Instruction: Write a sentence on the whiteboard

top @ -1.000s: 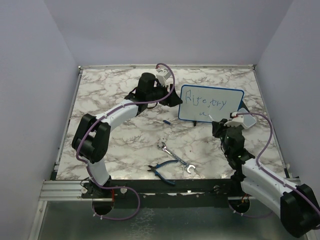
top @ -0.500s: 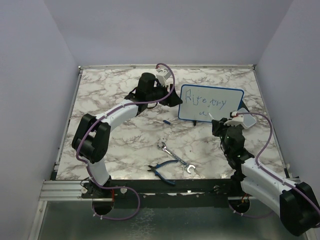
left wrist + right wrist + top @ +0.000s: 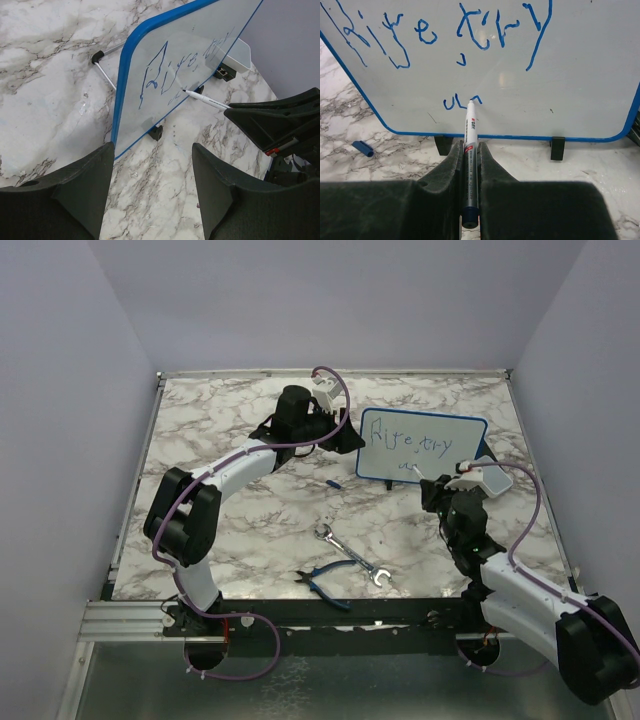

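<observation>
a table (image 3: pixel 230 530) with a white, grey-veined marble top fills the space, and a thin metal trim (image 3: pixel 400 371) runs along its far edge. plain pale lavender panels enclose it: a back wall (image 3: pixel 330 300), a left wall (image 3: pixel 60 440) and a right wall (image 3: pixel 590 390). an aluminium rail (image 3: pixel 120 618) lines the near edge, with a dull metal sheet (image 3: pixel 330 690) below. the light is soft and even.

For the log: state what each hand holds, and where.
Right hand holds the marker by its rear barrel, tip at the whiteboard. Left hand open, holding nothing.

Marbled worktop (image 3: pixel 230 420): spanner (image 3: pixel 352 550) near front; pliers (image 3: pixel 325 583) just nearer, leftward; small blue cap (image 3: pixel 332 483) farther back.
</observation>
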### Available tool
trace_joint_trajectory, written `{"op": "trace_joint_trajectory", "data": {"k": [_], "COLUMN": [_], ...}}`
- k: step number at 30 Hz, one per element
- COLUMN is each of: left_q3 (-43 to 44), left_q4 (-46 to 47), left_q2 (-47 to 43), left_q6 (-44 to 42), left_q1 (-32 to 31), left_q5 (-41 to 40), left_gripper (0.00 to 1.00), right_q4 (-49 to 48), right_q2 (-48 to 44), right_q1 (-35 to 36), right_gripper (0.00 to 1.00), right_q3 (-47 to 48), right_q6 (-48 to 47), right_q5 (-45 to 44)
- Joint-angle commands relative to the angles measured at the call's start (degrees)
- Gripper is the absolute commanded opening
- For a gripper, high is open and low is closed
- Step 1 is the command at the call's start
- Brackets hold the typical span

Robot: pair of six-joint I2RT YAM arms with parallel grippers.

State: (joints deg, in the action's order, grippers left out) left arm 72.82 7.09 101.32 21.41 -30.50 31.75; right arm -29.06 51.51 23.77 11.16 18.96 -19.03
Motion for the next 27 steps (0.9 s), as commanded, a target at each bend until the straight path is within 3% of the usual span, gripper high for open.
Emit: {"op": "trace_joint_trajectory", "data": {"k": [1, 27], "left_q3": [0.31, 0.31], "left_q4": [-0.33, -0.40], "left_q2": [0.01, -0.29], "left_q6": [-0.01, -0.04], "left_q1": [-0.35, -0.36], "left_q5": [1.54, 1.51], "left_gripper": [0.65, 0.64], "right_q4": [0.63, 4.60], "right_q2": [1.06, -1.22], "right_q1": [-0.24, -0.19], "right_gripper": [0.00, 0.01], "right_q3": [1.92, 1.86], "right_q6": [-0.15, 1.90], "right_q5": [-0.10, -5.54]}}
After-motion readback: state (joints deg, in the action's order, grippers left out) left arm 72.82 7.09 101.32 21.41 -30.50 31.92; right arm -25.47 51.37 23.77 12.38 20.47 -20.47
